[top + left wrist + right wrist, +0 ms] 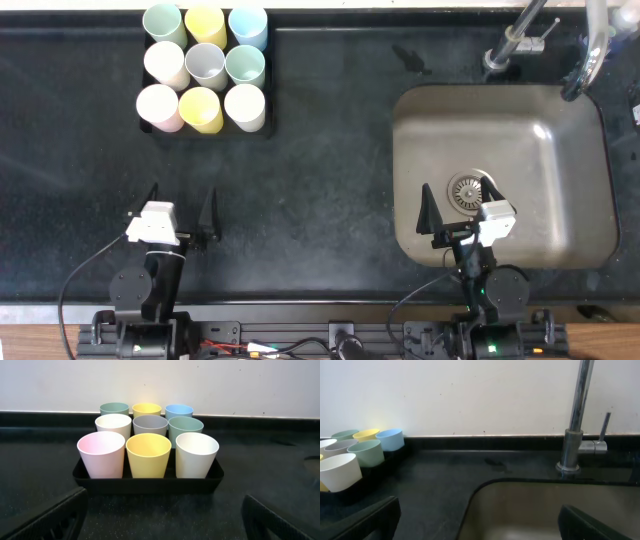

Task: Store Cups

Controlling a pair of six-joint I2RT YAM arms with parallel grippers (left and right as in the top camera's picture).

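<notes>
A dark speckled bench (330, 150) is seen from above. At its far left, against the back wall, a black tray (271, 95) holds nine upright cups packed three by three.

- **Back row:** back green cup (163, 22), back yellow cup (205, 22), blue cup (247, 25).
- **Middle row:** cream cup (165, 62), grey cup (206, 65), middle green cup (245, 65).
- **Front row:** pink cup (159, 106), front yellow cup (201, 109), white cup (245, 106).

Nearer the front edge, well apart from the tray, the left tool (182, 195) faces the cups with its fingers spread wide, holding nothing. A stretch of bench lies between them.

To the right, a steel sink (560, 150) is set into the bench. The right tool (458, 195) hangs over the sink's front part, near the drain (467, 190), fingers spread and empty. A metal faucet (520, 40) stands at the sink's back rim, with a curved metal pipe (595, 40) just beside it.
</notes>
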